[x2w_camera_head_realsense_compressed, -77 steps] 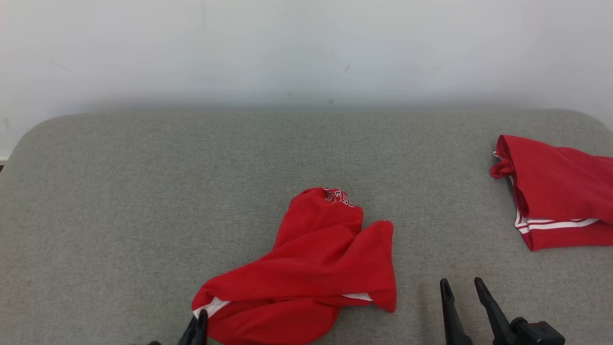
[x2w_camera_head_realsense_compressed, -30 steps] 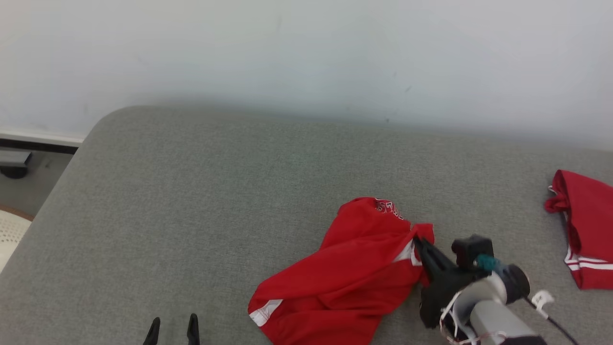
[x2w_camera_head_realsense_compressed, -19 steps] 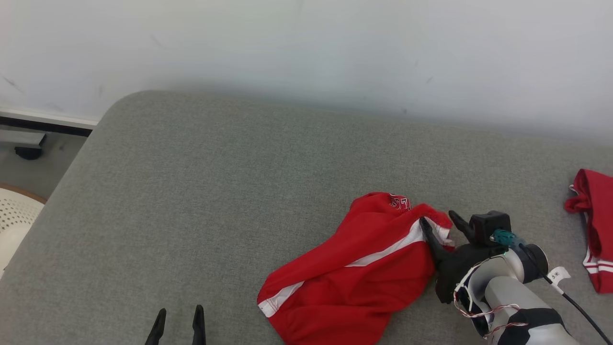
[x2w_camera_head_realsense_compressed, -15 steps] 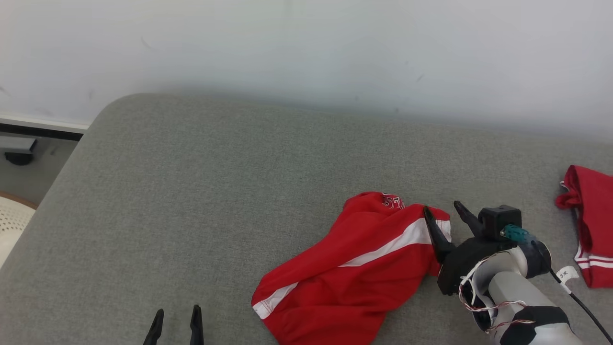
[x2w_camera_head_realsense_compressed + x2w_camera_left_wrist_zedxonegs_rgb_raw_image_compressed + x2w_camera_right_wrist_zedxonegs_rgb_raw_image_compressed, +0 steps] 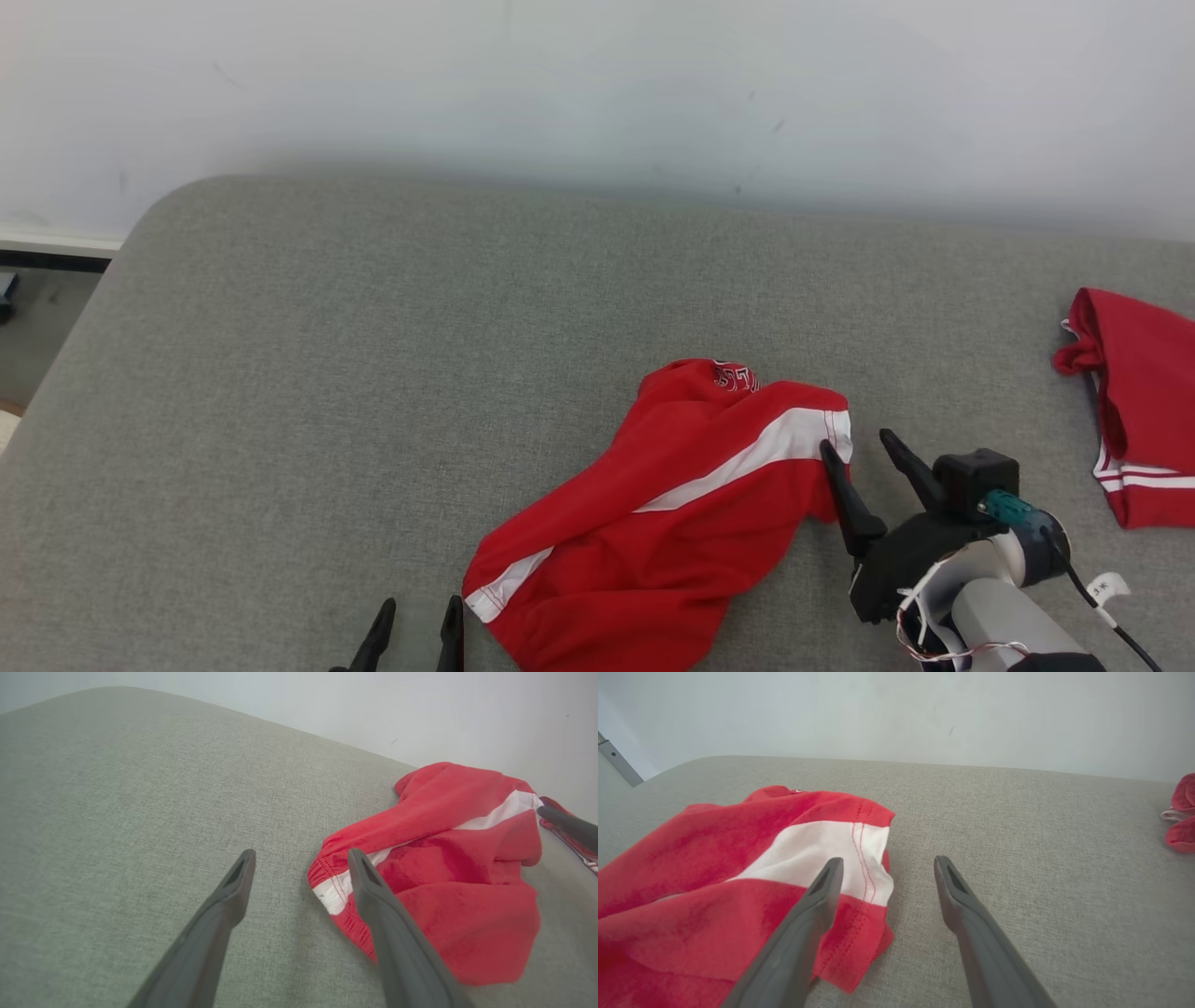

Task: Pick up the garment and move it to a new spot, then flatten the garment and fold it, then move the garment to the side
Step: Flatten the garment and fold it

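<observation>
Lying on grey fabric surface (image 5: pixel 373 373), red white-striped cloth garment (image 5: pixel 653 523) bore unreadable white lettering (image 5: pixel 736 377). The left gripper (image 5: pixel 421 604) and right gripper (image 5: pixel 853 439) stood spread, empty.

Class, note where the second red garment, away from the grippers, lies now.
In the head view the second red garment lies at the far right edge of the grey surface, apart from the crumpled garment, right of the right gripper.
</observation>
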Available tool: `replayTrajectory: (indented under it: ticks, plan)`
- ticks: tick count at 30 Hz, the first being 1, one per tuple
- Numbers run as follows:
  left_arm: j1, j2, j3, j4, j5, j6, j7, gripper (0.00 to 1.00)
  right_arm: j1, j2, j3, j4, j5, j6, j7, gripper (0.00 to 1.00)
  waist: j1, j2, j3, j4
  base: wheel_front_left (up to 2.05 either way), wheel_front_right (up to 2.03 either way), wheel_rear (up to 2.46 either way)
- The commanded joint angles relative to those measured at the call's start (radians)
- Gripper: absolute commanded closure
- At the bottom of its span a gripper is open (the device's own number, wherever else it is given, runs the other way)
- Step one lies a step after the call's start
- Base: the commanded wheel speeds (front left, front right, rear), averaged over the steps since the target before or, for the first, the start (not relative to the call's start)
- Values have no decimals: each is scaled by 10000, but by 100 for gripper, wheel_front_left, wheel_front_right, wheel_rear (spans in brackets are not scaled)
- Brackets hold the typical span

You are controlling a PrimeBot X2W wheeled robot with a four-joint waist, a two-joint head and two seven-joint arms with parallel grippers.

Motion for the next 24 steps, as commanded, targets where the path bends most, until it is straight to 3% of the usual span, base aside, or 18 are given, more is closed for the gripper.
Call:
replayTrajectory:
  ticks: [1, 8, 24]
  plan:
    - [-138, 17, -35, 118, -90, -56, -17, 0, -168, 66, 52, 65, -43, -17, -16, 0, -1, 0, 110, -49, 0, 0, 0]
    - [-773, 17, -630, 1362, -1244, -115, -17, 0, -654, 140, 248, 560, -165, -17, -15, 0, -1, 0, 331, -26, 0, 0, 0]
    - [-1951, 20, -1617, 2985, -2129, -212, -17, 0, -968, 233, 716, 1109, 65, -17, -16, 0, -1, 0, 435, -75, 0, 0, 0]
